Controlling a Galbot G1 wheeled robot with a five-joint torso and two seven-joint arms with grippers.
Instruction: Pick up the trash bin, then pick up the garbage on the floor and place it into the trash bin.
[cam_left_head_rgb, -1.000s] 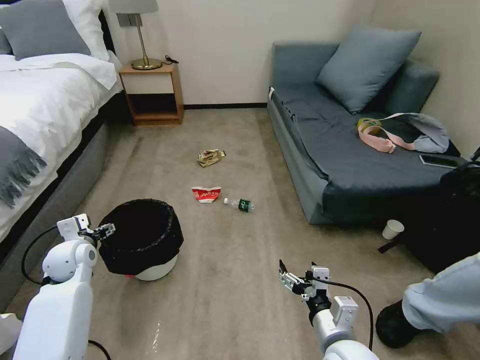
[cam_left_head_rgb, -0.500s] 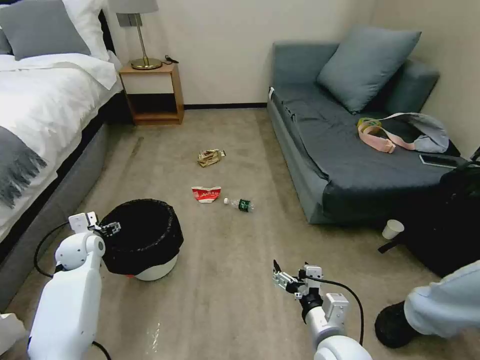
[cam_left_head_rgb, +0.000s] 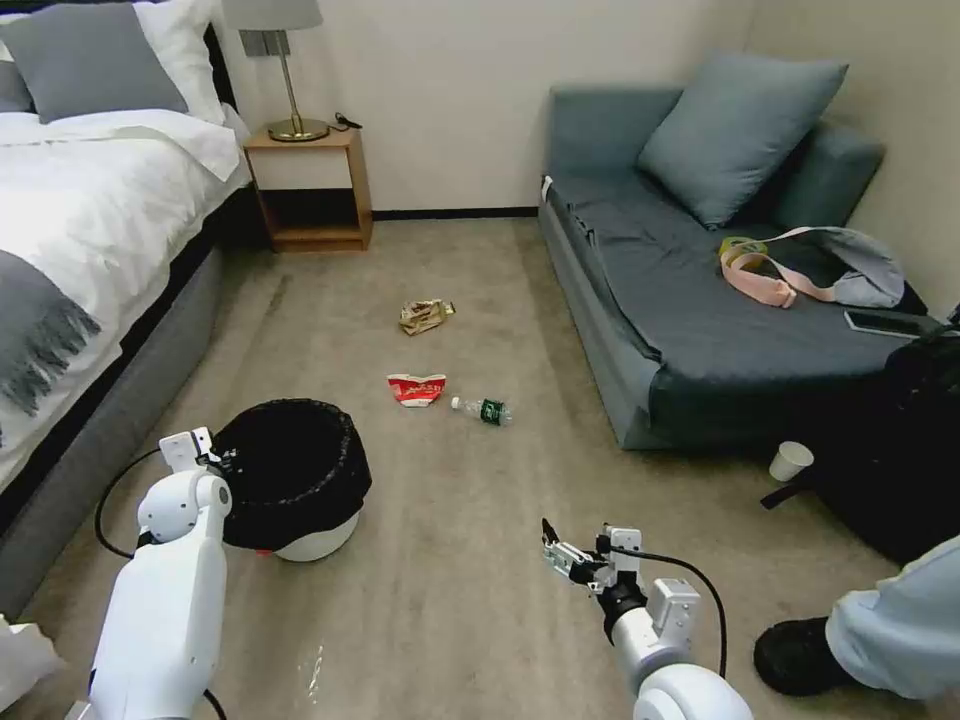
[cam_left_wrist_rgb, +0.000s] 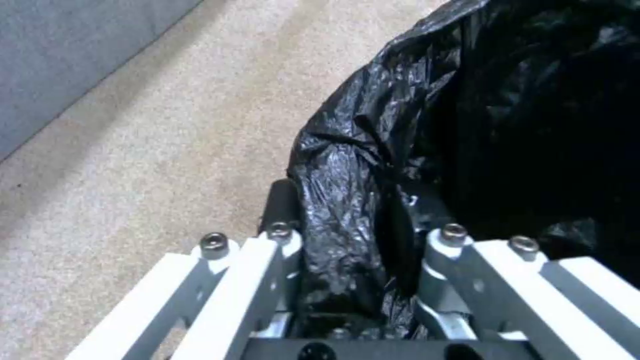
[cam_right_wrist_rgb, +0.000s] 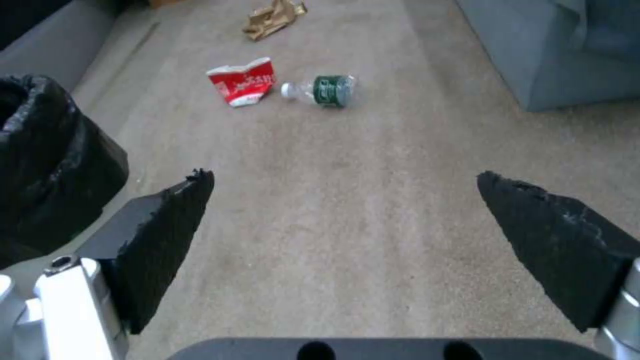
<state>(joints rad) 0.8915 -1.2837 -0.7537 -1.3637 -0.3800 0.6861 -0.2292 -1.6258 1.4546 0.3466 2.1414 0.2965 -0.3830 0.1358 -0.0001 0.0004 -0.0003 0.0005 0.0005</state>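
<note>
The trash bin (cam_left_head_rgb: 300, 540), white with a black liner, stands on the floor (cam_left_head_rgb: 470, 560) at the lower left. My left gripper (cam_left_head_rgb: 224, 463) sits at its near-left rim. In the left wrist view, its fingers (cam_left_wrist_rgb: 281, 205) pinch the crinkled liner rim of the trash bin (cam_left_wrist_rgb: 360, 175) from outside and inside. The garbage lies farther ahead: a red-and-white carton (cam_left_head_rgb: 416, 388), a clear bottle (cam_left_head_rgb: 482, 409) with a green label and a gold wrapper (cam_left_head_rgb: 425, 315). My right gripper (cam_left_head_rgb: 556, 547) hovers open, low over the carpet. It points toward the carton (cam_right_wrist_rgb: 243, 86) and the bottle (cam_right_wrist_rgb: 323, 90).
A bed (cam_left_head_rgb: 90, 230) runs along the left and a wooden nightstand (cam_left_head_rgb: 310, 190) stands at the back. A blue-grey sofa (cam_left_head_rgb: 700, 300) lines the right, with a paper cup (cam_left_head_rgb: 790, 460) beside it. A person's shoe (cam_left_head_rgb: 800, 655) rests at the lower right.
My left gripper has moved rightward onto the bin's rim and closed on the liner. The right gripper drifted slightly left. The bin has stayed in place.
</note>
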